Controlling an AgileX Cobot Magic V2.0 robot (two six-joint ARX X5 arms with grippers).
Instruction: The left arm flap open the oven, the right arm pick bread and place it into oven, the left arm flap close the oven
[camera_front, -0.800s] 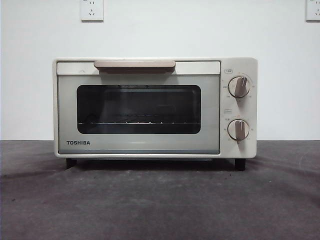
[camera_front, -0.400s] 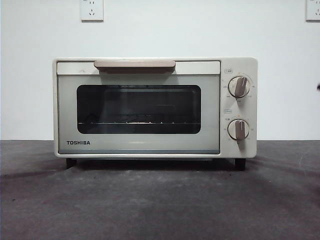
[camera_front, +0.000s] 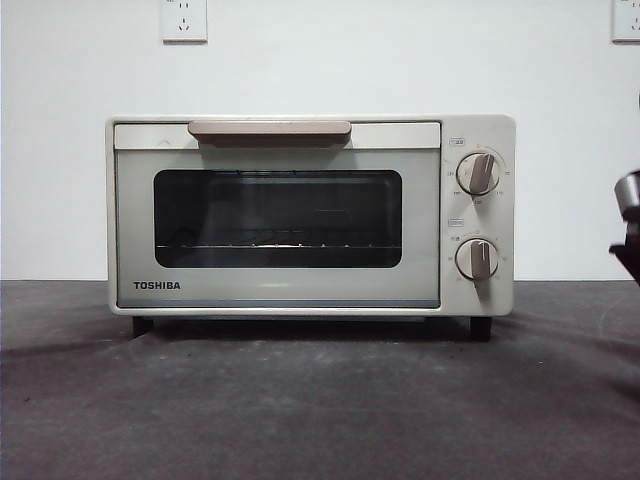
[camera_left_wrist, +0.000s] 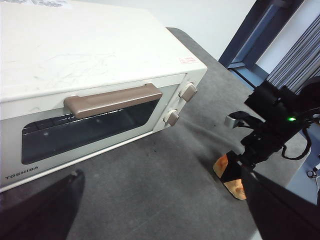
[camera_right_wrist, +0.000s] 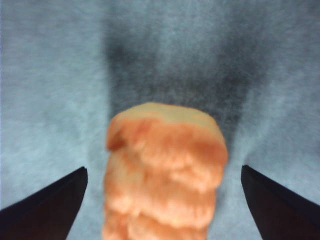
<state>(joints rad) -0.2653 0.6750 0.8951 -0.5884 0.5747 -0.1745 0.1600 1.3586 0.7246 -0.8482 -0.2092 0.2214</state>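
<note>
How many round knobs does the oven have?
2. Both sit on the oven's front panel, beside the door on the side away from the TOSHIBA name: the upper knob directly above the lower knob. None seem hidden.

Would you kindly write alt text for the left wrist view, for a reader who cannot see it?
A cream-white toaster oven sits on a dark grey table with its door shut and beige handle untouched. Beside it, the right arm reaches down over an orange bread bun. The left gripper's own black jaws stand wide apart.

The bread (camera_right_wrist: 165, 170) lies on the table (camera_front: 320, 400), right of the oven (camera_front: 310, 215).
</note>
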